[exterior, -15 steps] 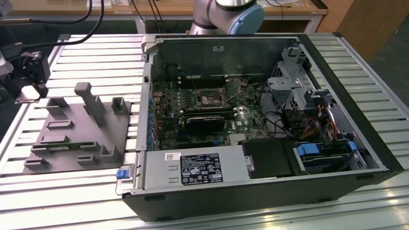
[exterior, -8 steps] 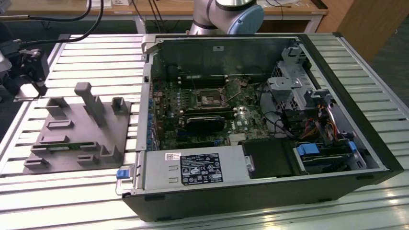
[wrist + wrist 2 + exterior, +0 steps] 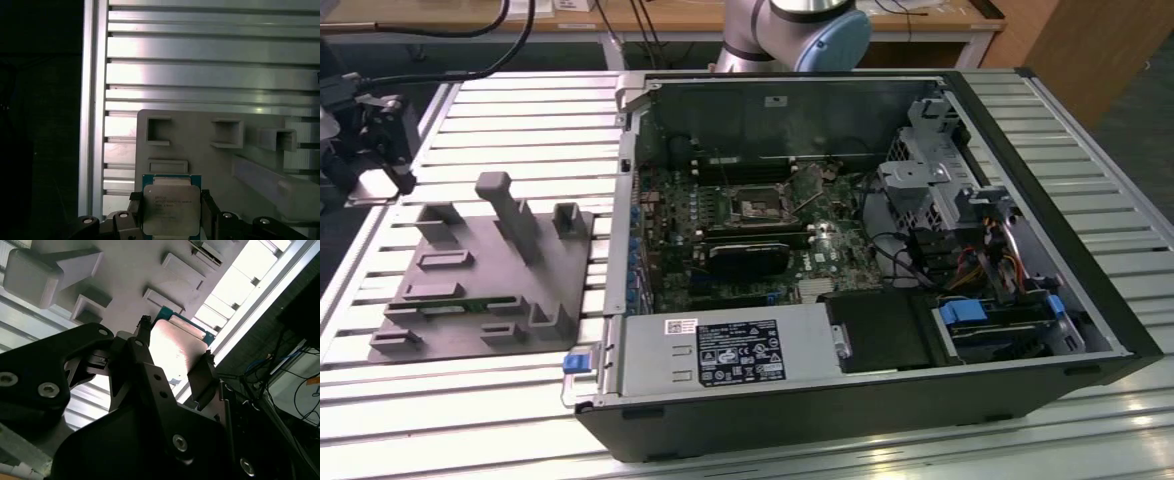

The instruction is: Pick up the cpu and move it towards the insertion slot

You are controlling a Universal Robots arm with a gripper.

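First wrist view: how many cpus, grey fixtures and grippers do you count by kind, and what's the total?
Flat square silver-topped cpu, between the jaws: 1
Grey plastic fixture with recesses: 1
Black gripper: 1
Total: 3

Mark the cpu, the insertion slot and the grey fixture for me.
cpu (image 3: 171,210), first wrist view, middle of its metal top.
insertion slot (image 3: 758,206), exterior view, its dark centre.
grey fixture (image 3: 480,275), exterior view, bare base plate.
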